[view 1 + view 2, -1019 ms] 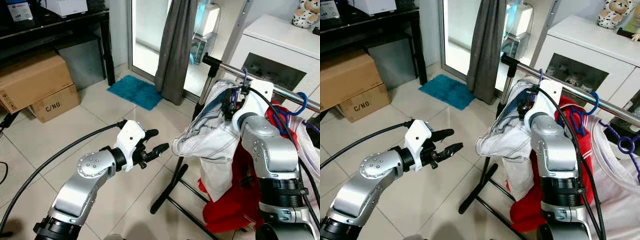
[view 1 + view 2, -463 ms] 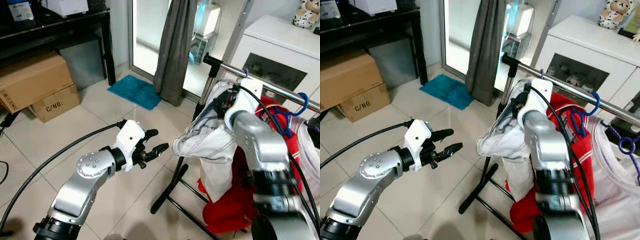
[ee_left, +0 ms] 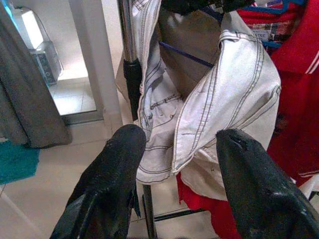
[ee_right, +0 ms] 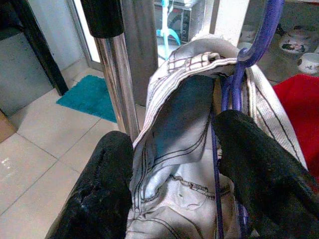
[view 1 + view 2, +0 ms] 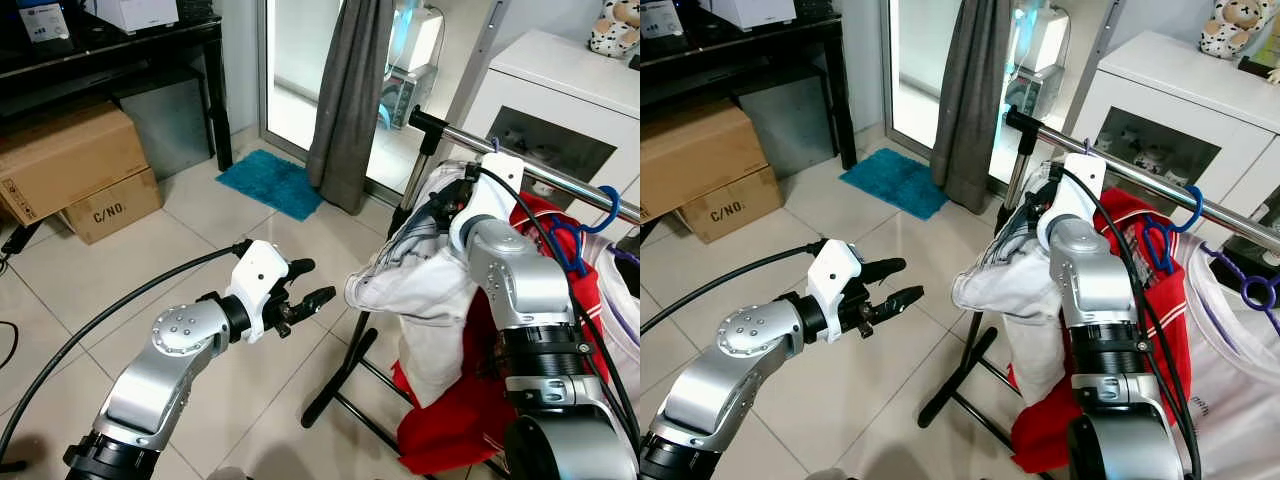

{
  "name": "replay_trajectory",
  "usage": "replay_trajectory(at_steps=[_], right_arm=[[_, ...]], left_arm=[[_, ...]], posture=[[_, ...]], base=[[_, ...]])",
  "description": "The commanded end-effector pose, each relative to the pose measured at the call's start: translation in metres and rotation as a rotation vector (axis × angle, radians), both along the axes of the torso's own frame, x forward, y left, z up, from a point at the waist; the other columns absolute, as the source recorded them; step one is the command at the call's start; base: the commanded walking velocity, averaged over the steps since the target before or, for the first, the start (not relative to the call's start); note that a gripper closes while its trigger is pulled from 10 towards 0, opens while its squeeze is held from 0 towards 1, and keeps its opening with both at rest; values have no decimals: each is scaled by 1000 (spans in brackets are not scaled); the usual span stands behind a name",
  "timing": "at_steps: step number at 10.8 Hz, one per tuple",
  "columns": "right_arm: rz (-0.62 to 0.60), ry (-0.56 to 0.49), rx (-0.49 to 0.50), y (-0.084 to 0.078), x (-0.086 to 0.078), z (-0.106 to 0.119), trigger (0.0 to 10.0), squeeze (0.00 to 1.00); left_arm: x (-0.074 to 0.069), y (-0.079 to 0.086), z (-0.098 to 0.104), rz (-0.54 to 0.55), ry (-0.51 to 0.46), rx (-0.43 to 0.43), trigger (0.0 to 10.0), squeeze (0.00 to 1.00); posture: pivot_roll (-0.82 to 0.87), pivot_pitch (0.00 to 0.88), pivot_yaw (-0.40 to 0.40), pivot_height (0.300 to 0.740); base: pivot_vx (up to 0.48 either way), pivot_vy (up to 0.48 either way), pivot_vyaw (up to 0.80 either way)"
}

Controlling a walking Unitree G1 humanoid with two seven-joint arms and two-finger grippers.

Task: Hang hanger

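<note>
My right gripper [image 4: 174,164] has its fingers spread around the purple plastic hanger [image 4: 234,94] carrying a white stitched garment [image 5: 425,290], beside the chrome rail [image 5: 540,170]; red shirt [image 5: 470,400] crowds behind. Left gripper [image 5: 305,290] hovers parted, well apart.

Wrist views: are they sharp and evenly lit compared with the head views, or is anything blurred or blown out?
Left wrist view: the white jacket is sharp, the near fingers soft, and the bright glass by the curtain washes out. Right wrist view: the chrome rail and purple hanger are fairly clear, the close fingertips out of focus. Left eye view: evenly lit and sharp, with window glare behind the curtain.
</note>
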State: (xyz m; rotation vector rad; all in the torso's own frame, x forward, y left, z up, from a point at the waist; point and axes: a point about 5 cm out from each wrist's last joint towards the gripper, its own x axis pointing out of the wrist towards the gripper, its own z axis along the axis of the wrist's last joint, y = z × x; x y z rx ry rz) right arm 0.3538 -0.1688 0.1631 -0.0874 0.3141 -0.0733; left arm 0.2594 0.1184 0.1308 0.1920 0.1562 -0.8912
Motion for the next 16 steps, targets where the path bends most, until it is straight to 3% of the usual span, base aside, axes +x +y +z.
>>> replay_trajectory(at_steps=[1, 6, 16], right_arm=[[-30, -25, -4, -8, 1, 9, 10000, 0], [-67, -40, 15, -23, -17, 12, 10000, 0], [-26, -39, 30, -7, 10, 6, 10000, 0]], left_arm=[[-1, -3, 5, -23, -13, -2, 10000, 0], [0, -6, 5, -31, -15, -7, 10000, 0], [-3, -6, 5, -42, 1, -4, 10000, 0]], posture=[[61, 0, -94, 740], [44, 0, -88, 740], [52, 0, -81, 740]], base=[[0, 0, 0], [0, 0, 0], [0, 0, 0]])
